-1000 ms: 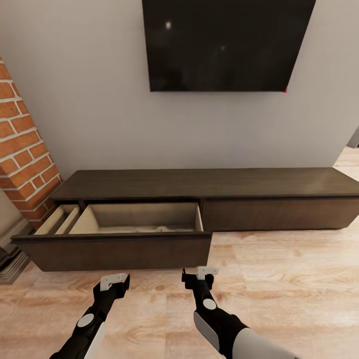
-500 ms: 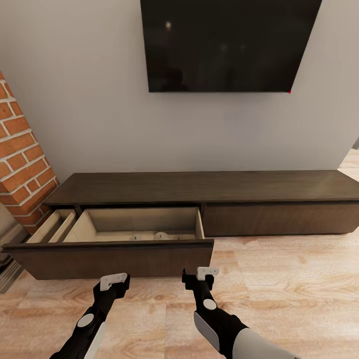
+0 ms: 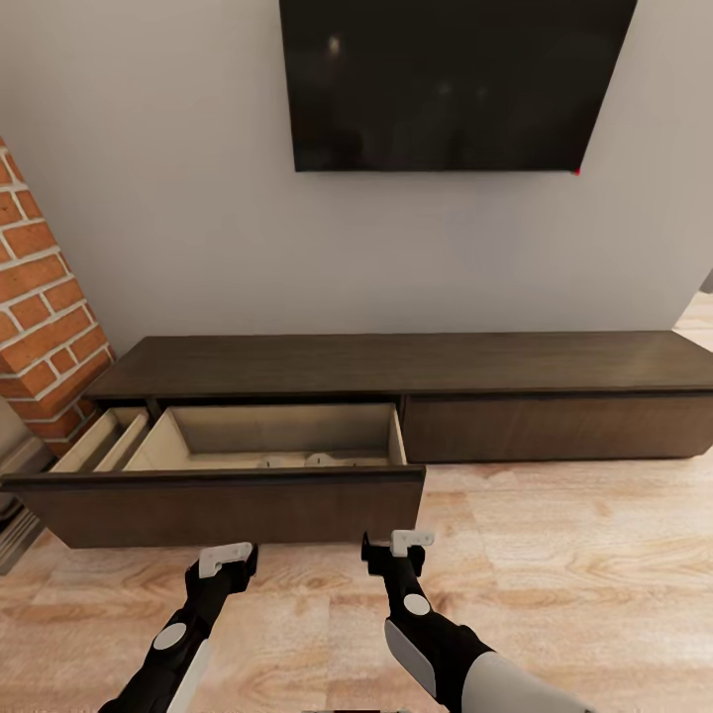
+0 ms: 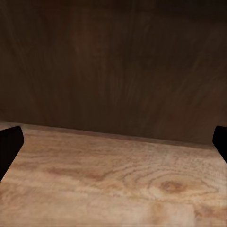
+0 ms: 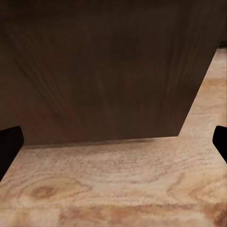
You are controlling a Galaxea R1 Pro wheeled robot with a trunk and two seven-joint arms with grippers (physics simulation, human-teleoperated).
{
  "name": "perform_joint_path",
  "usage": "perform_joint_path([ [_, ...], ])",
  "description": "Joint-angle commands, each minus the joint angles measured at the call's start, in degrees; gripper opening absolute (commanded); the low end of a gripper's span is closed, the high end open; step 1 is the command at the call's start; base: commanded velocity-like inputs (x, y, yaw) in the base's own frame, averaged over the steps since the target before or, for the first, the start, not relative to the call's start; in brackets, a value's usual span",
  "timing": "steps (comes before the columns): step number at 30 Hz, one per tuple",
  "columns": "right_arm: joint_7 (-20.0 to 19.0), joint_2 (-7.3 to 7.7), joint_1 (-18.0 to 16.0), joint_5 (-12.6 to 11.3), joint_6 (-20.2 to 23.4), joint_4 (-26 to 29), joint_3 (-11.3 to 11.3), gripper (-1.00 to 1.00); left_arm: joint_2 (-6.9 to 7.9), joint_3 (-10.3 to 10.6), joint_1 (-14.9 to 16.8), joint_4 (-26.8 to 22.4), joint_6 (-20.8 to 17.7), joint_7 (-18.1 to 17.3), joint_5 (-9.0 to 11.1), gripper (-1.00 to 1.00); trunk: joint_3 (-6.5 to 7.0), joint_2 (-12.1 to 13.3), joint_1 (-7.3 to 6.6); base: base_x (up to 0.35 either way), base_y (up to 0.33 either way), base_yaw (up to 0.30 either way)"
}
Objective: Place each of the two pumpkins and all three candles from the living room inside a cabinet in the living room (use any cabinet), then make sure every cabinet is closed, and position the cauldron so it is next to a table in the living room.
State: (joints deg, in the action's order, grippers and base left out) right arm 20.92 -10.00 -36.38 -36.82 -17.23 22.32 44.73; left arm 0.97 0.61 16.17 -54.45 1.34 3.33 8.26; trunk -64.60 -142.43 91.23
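- The whole head view is shifted against the pictures of a second and half a second ago: the television [image 3: 456,84] is cropped higher and the brick fireplace [image 3: 45,297] sits further left, so the camera is judged to have moved, not the furniture.
- The cabinet [image 3: 396,361] is seen against the wall, its long axis running left to right along the wall, its front facing the robot.
- Its left drawer [image 3: 213,500] is pulled out toward the robot, the long axis parallel to the cabinet, the pale lining open to the ceiling. Compared with a second ago, the drawer front is seen lower and wider, a change taken to come from the camera.
- Small pale shapes [image 3: 317,459] are glimpsed at the drawer's floor behind its front; they may be candles, but this cannot be told.
- The right drawer front [image 3: 555,428] is flush and closed.
- Since one drawer stands open, the closing step is judged not yet done.
- The left tool [image 3: 226,564] is held low over the wooden floor [image 3: 574,555], just before the drawer front, fingers spread wide and empty.
- The right tool [image 3: 396,550] is held likewise near the drawer's right end, spread and empty.
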Motion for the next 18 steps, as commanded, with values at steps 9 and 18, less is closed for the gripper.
perform_joint_path([
  [9, 0.1, 0.00, 0.0, 0.1, -0.5, 0.2, 0.2, 1.00, 0.02, -0.1, 0.0, 0.0, 0.0, 0.0, 0.1, 1.00, -1.92, -0.9, 0.62, 0.000, 0.000, 0.000],
  [18, 0.0, 0.00, 0.0, 0.0, -0.6, 0.2, 0.0, 1.00, 0.03, -0.1, 0.0, 0.0, 0.2, 0.0, 0.1, 1.00, -3.02, -1.0, 0.75, 0.000, 0.000, 0.000],
])
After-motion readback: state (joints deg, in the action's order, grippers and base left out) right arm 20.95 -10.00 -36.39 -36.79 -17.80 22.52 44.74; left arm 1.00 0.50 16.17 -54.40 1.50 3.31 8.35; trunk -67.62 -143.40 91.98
